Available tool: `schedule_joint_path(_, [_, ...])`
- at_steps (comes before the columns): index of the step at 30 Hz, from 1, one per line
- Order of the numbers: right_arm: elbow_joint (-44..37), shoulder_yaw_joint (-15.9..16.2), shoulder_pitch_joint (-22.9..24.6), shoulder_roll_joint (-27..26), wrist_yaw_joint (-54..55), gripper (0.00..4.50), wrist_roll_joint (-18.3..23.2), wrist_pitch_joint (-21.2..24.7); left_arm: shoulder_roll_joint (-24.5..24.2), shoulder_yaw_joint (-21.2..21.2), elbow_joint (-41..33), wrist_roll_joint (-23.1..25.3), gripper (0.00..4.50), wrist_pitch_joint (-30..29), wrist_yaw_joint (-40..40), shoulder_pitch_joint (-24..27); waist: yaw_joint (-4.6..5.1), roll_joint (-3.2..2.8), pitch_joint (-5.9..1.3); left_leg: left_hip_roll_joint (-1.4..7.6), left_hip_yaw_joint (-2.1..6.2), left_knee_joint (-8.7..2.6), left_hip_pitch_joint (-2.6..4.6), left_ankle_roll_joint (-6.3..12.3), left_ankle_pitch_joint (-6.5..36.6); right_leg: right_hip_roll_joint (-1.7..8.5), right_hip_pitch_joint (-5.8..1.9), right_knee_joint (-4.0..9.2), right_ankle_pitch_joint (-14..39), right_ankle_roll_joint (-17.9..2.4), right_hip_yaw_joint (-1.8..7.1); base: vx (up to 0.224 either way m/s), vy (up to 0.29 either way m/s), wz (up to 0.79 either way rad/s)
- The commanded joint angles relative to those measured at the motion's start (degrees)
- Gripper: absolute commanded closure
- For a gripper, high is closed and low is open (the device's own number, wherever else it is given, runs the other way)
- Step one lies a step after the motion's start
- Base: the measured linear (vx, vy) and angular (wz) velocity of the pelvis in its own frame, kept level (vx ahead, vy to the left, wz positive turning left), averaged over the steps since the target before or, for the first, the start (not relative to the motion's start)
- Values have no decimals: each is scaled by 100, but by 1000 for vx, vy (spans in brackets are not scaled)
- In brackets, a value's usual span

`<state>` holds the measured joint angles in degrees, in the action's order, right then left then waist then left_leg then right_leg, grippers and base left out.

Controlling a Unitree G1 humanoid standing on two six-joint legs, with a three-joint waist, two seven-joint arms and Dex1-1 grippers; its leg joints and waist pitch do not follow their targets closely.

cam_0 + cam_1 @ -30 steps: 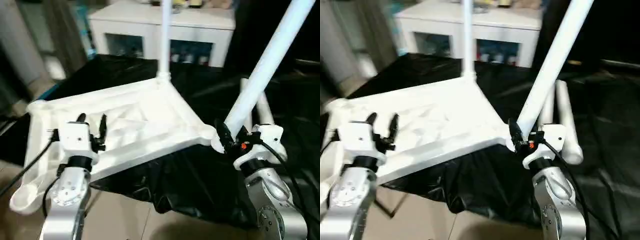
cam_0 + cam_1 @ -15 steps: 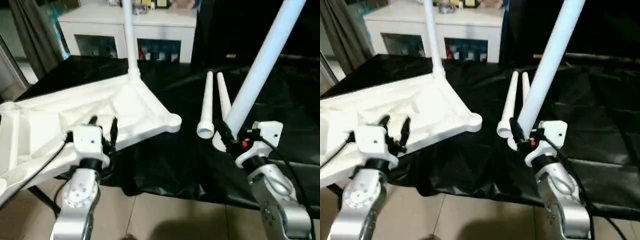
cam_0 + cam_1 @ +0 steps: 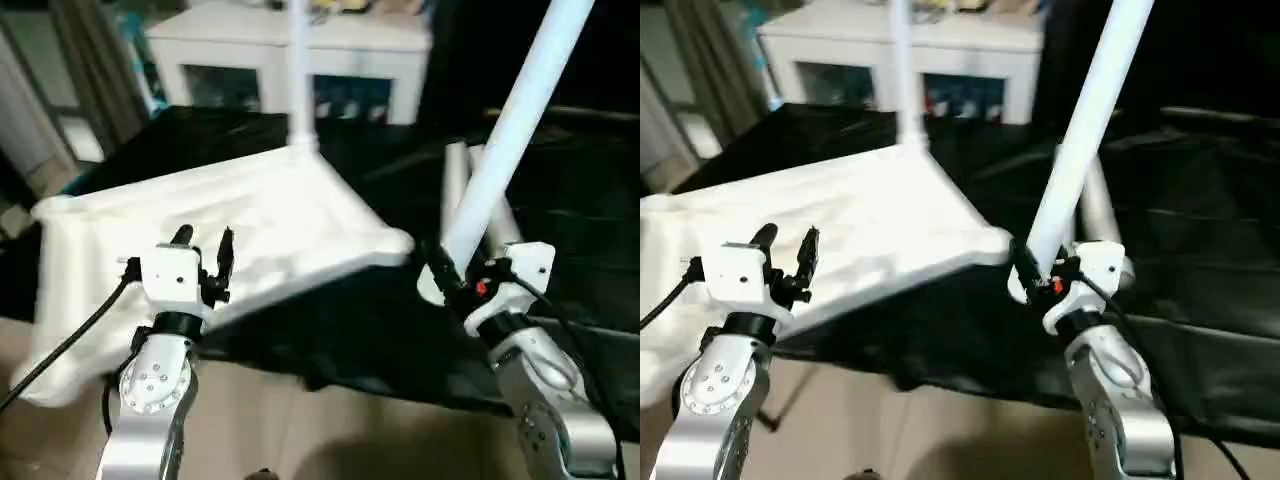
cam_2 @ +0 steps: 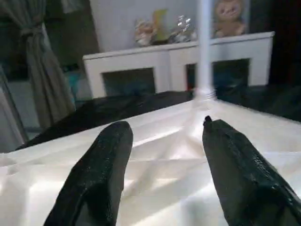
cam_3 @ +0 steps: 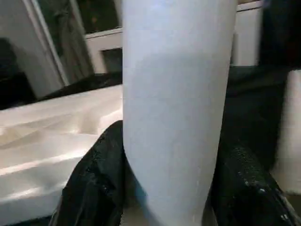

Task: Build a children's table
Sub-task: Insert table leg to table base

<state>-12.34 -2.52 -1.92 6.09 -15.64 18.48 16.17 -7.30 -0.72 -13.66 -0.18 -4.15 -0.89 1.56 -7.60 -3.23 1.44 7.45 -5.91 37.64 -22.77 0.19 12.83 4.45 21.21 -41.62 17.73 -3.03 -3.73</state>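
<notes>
Landmark: the tabletop [image 3: 250, 225], white, lying ribbed side up on a black cloth [image 3: 370, 330]; I place everything against it.
Left end effector [image 3: 203, 262]: nearest me, over the tabletop's near edge; I see its fingers [image 4: 101, 174] spread apart with nothing between them.
Right end effector [image 3: 447, 283]: just beside the near right corner socket [image 3: 395, 243]; clamped on the held leg [image 3: 505, 140] near its lower end.
Held leg: tilted up and away, its foot close to that corner socket, not yet seated as far as I can judge.
Spare legs [image 3: 458, 185]: two, flat on the cloth beyond the held leg.
Fitted leg [image 3: 298, 70]: upright in the far corner.
Cabinet [image 3: 290, 55]: farthest back.
Step in hand: I judge second leg, bringing to socket.
Next move: stand leg upright, align foot over socket, press down.
</notes>
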Motion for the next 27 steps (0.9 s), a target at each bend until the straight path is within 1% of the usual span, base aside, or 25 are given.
schedule_joint_path(1, [-90, -122, 8, 67, 9, 257, 60, 44, 24, 80, -65, 99, 175, -58, -22, -86, 177, -143, -243, 711, 324, -787, 343, 2984, -1453, -180, 430, -515, 418, 429, -249, -37, 275, 0])
schedule_joint_path(2, [-93, -125, 8, 66, 18, 257, 59, 49, 21, 94, -76, 135, 175, -56, -11, -93, 148, -111, -213, 731, 194, -860, 206, 2699, -1273, -137, 407, -473, 280, 608, -240, -37, 275, 0])
schedule_joint_path(3, [-107, -130, 16, 61, 29, 257, 61, 56, -5, 135, -106, 258, 175, -46, 28, -95, 177, -7, -221, 765, 249, -940, 126, 2039, -457, -60, 229, -242, 56, 507, -135, -74, 226, -7])
schedule_joint_path(4, [-117, -134, 25, 56, 39, 257, 65, 60, -10, 154, -116, 294, 175, -64, 39, -90, 146, 106, -221, 833, 360, -945, 148, 1048, 662, 206, 134, 192, -222, 205, 163, -103, 173, -8])
schedule_joint_path(5, [-123, -136, 29, 53, 43, 257, 66, 62, -11, 162, -121, 307, 175, -76, 42, -87, 135, 222, -212, 812, 372, -984, 118, 480, 1376, 402, 54, 446, -146, 63, 325, -103, 173, -8])
schedule_joint_path(6, [-118, -143, 28, 53, 48, 257, 68, 63, -7, 174, -120, 301, 175, -97, 33, -85, 213, 103, -158, 778, 387, -783, 198, -493, 2639, 531, 119, 662, 337, -721, 365, -115, 112, 6])
schedule_joint_path(7, [-115, -149, 27, 52, 49, 257, 67, 66, -2, 179, -119, 284, 175, -107, 24, -83, 279, 19, -147, 812, 445, -846, 279, -694, 3217, 362, 95, 704, 658, -799, 227, -123, 63, 6])
schedule_joint_path(8, [-114, -151, 27, 53, 50, 257, 64, 70, 52, 153, -114, 159, 175, -98, -1, -72, 399, -127, -106, 1188, 718, -1187, 204, -984, 4099, 165, 52, 439, 840, -116, 106, -186, 85, 14])
schedule_joint_path(9, [-115, -148, 27, 55, 55, 257, 63, 74, 96, 128, -111, 60, 175, -91, -24, -63, 349, -170, -89, 1218, 570, -1502, 20, -1066, 4694, -90, -17, -146, 312, 386, -32, -122, 38, 8])
schedule_joint_path(10, [-112, -147, 23, 58, 57, 257, 65, 77, 92, 130, -122, 70, 175, -110, -18, -60, 318, -163, -117, 1046, 433, -1493, 45, -996, 4681, -143, -18, -134, 68, 421, -90, -109, 2, 14])
schedule_joint_path(11, [-107, -147, 16, 63, 61, 257, 71, 84, 82, 128, -147, 103, 175, -128, -10, -51, 293, -132, -68, 763, 198, -1529, -127, -985, 4751, -53, -105, -45, -43, 328, -39, 0, 0, 0])
schedule_joint_path(12, [-100, -149, 8, 68, 61, 257, 77, 89, 78, 118, -165, 130, 175, -151, 8, -50, 320, 95, -202, 457, 155, -1186, -14, -1004, 4175, 337, -51, 459, 476, 268, 229, -86, -54, 2])
schedule_joint_path(13, [-92, -152, -1, 74, 58, 257, 81, 95, 69, 115, -178, 183, 175, -196, 22, -55, 300, 115, -228, 331, 116, -919, 55, -1119, 3671, 681, 22, 650, 1166, 123, 379, -99, -77, -20])
schedule_joint_path(14, [-87, -154, -7, 78, 56, 257, 84, 100, 70, 109, -184, 211, 175, -225, 26, -59, 249, 352, -147, 150, 274, 155, -40, -472, 1033, 1420, -37, 1367, 2664, 200, 638, -99, -77, -20])
schedule_joint_path(15, [-91, -157, -15, 82, 52, 257, 87, 121, 81, 101, -199, 128, 175, -327, -25, -61, 171, 287, -44, 76, 274, 130, -330, -290, -316, 1207, -311, 1348, 2886, 391, 438, -55, -70, -40])
schedule_joint_path(16, [-95, -156, -16, 82, 51, 257, 87, 129, 87, 98, -207, 86, 175, -370, -46, -58, 178, 238, 74, 145, 232, -17, -275, -424, -276, 1106, -211, 1415, 3234, 304, 218, -24, -8, -38])
schedule_joint_path(17, [-94, -159, -19, 82, 46, 257, 90, 134, 98, 96, -209, 44, 175, -380, -67, -58, 212, 205, 34, 290, 221, -443, -140, -509, 864, 636, -112, 1250, 3271, 155, 82, -24, -8, -38])
schedule_joint_path(18, [-89, -163, -27, 85, 44, 257, 92, 143, 117, 90, -216, -49, 175, -402, -116, -55, 329, 109, -51, 493, 300, -674, -54, -624, 1779, 481, -161, 1058, 2400, -23, 69, -61, 20, -13])
schedule_joint_path(19, [-81, -169, -35, 88, 42, 257, 94, 147, 127, 89, -221, -98, 175, -425, -142, -55, 384, 101, -51, 506, 316, -741, -95, -609, 2002, 444, -205, 1017, 1944, -91, 71, -56, 7, -7])
schedule_joint_path(20, [-76, -173, -40, 91, 40, 257, 96, 150, 124, 95, -223, -97, 175, -428, -140, -56, 427, 26, -125, 532, 338, -799, -89, -567, 1970, 460, -270, 966, 975, -237, 71, -56, 7, -7])
schedule_joint_path(21, [-78, -173, -41, 90, 42, 257, 97, 151, 121, 96, -226, -98, 175, -429, -140, -54, 446, 20, -136, 536, 342, -817, -80, -522, 1866, 455, -275, 965, 588, -285, 58, 0, 0, 0])
schedule_joint_path(22, [-84, -170, -40, 87, 45, 257, 97, 155, 115, 95, -233, -99, 175, -430, -141, -51, 495, 24, -79, 527, 328, -858, -120, -461, 1961, 468, -283, 1006, 447, -322, 40, 0, 0, 0])
schedule_joint_path(24, [-112, -164, -38, 85, 56, 257, 98, 168, 111, 93, -247, -153, 175, -453, -195, -51, 495, 51, -57, 508, 252, -820, -52, -488, 2291, 547, -205, 1111, 899, -370, 111, 0, 0, 0])
schedule_joint_path(26, [-181, -145, -16, 99, 37, 257, 111, 182, 123, 76, -263, -166, 175, -492, -234, -56, 488, 71, -57, 493, 202, -813, -39, -430, 2323, 586, -244, 1142, 1344, -310, 141, 0, 0, 0])
schedule_joint_path(27, [-220, -136, -1, 108, 12, 257, 126, 186, 130, 64, -269, -183, 175, -509, -257, -58, 478, 51, -57, 494, 189, -812, -22, -411, 2364, 588, -246, 1158, 1515, -271, 150, 0, 0, 0])
